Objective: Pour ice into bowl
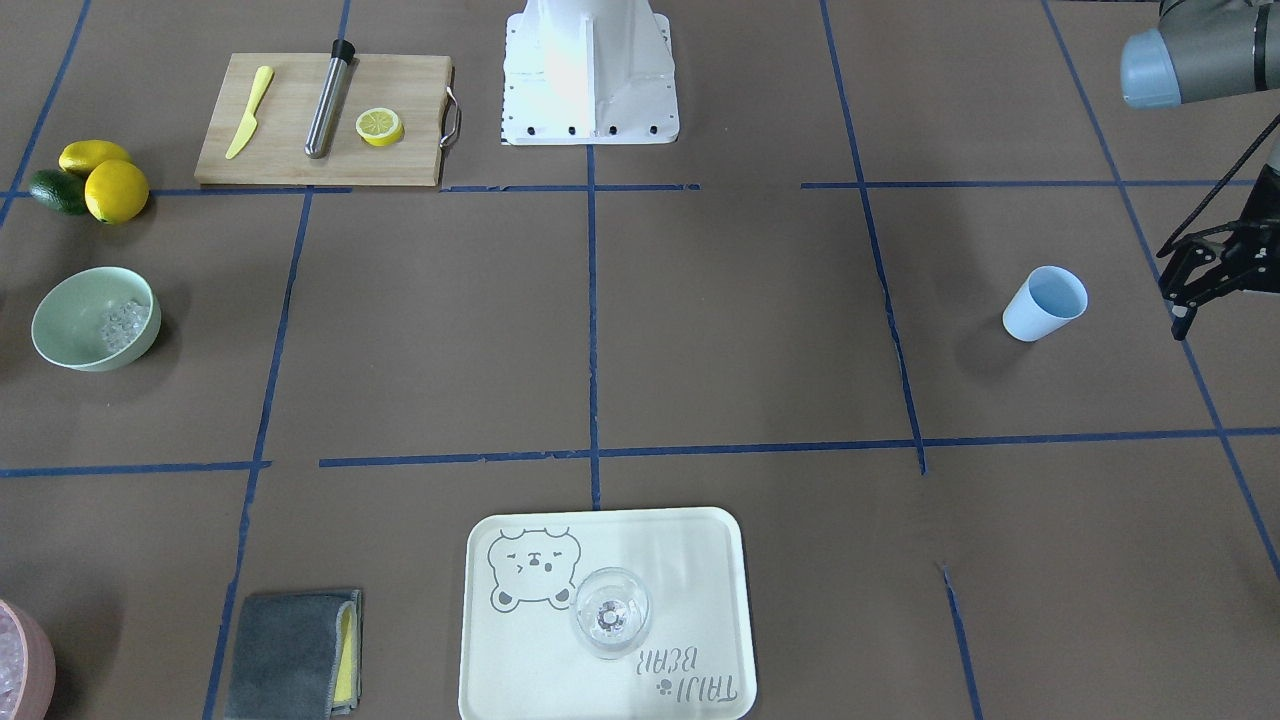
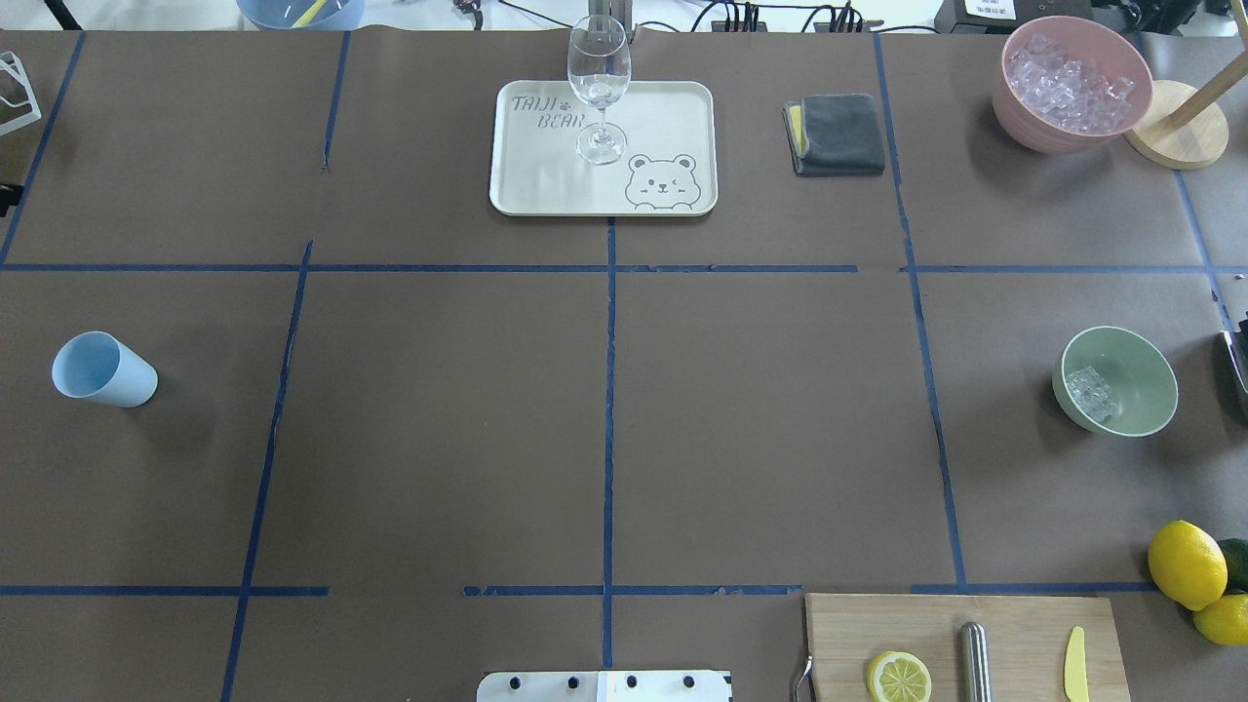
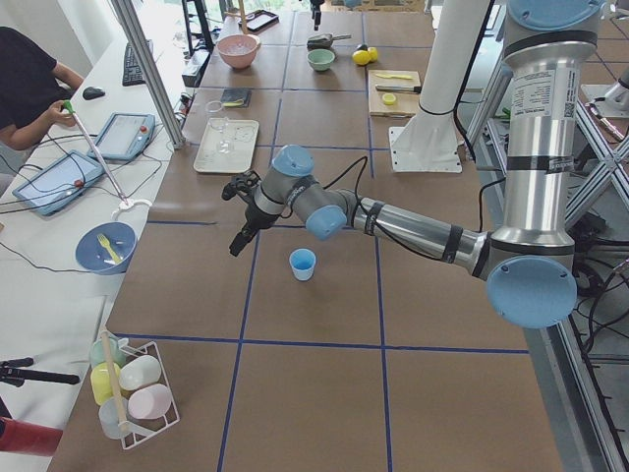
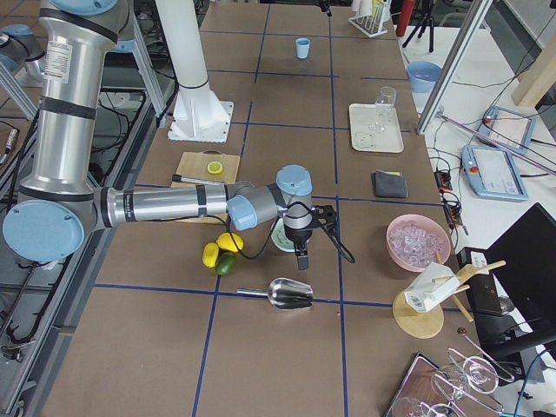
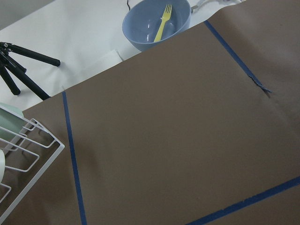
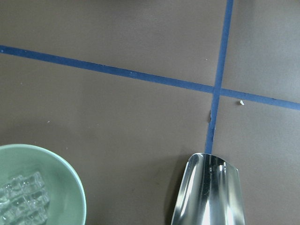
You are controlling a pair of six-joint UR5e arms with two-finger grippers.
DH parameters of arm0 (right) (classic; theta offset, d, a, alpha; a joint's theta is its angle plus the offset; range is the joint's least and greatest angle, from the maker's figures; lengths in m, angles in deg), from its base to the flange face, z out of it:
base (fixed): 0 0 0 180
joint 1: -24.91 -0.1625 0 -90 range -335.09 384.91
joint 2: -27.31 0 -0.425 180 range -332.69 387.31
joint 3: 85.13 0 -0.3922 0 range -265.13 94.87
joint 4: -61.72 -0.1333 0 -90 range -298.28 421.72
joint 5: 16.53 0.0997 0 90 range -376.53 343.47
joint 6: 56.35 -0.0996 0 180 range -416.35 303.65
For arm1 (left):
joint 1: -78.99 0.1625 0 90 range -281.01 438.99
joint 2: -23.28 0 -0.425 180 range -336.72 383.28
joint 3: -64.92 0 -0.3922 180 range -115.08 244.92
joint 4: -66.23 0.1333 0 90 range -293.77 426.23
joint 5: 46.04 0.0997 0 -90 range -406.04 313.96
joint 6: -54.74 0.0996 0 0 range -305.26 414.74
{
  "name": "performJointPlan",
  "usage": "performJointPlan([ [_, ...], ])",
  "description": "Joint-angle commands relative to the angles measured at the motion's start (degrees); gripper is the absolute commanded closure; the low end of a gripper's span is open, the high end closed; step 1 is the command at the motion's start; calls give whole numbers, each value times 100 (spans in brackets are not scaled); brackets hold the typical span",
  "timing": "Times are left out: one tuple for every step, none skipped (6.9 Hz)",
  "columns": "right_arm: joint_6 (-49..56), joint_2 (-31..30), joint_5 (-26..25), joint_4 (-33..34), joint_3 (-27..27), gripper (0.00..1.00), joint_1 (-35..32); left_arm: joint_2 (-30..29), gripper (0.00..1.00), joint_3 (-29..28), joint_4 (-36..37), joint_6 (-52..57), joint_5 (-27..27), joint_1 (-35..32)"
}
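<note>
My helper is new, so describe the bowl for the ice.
Find the wooden cutting board on the robot's right. Past the lemons beside it stands the bowl. It is pale green, unlike the pink container farther out.

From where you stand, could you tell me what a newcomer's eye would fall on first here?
Probably the pink bowl heaped with ice cubes at the table's far corner on the robot's right, and nearer the robot on that side the sage-green bowl holding a small clump of ice. After that, the wine glass standing on the bear-printed tray at the far edge's middle.
</note>
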Motion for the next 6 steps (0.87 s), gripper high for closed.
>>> performJointPlan([
  [1674,-12,618,826,37,0,-996,-402,0,-60,1612,1139,-765,-762],
  [2335,6,794,1343,29,0,-1374,-350,0,-382,1661,1396,-1264,-1130],
  [2586,6,1109,1714,20,0,-1691,-324,0,-942,1661,1965,-1870,-1534],
  [2605,-29,1417,1761,37,0,-1772,-193,0,-1496,1609,2388,-2415,-1599],
  [2519,-47,1420,1727,81,0,-1791,148,0,-1649,1583,2462,-2542,-1583],
  [2526,-38,1141,1692,177,0,-1782,195,0,-1625,1556,2410,-2526,-1582],
])
